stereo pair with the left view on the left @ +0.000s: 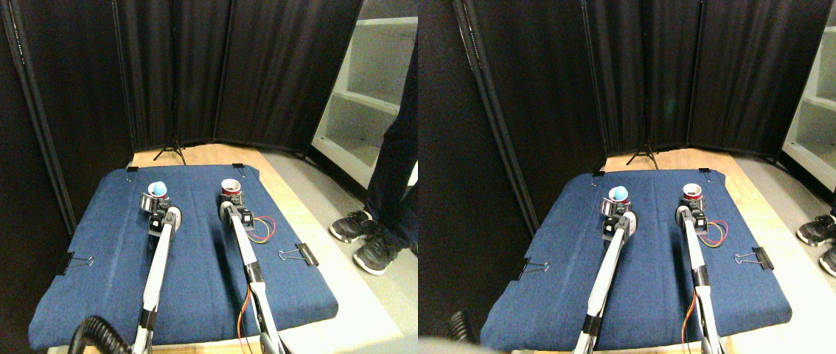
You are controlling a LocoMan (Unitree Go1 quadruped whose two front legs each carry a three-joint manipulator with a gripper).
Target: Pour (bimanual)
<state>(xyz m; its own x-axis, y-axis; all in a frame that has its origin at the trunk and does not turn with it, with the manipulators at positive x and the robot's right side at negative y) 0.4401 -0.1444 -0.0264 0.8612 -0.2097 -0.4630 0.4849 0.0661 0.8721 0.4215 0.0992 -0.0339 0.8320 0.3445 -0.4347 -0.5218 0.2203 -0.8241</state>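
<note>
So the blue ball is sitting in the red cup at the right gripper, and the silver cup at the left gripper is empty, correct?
Not quite. In the stereo pair view the blue ball sits in the silver cup at the left gripper. The red cup at the right gripper shows only a pale inside, no ball.

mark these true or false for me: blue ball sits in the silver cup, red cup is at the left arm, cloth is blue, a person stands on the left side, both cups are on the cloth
1. A blue ball sits in the silver cup. True.
2. The red cup is at the left arm. False: it is at the tip of the right gripper; the left gripper is at the silver cup.
3. The cloth is blue. True.
4. A person stands on the left side. False: the person's legs and shoes are at the right, on the floor beside the table.
5. Both cups are at the far part of the cloth. True.
</note>
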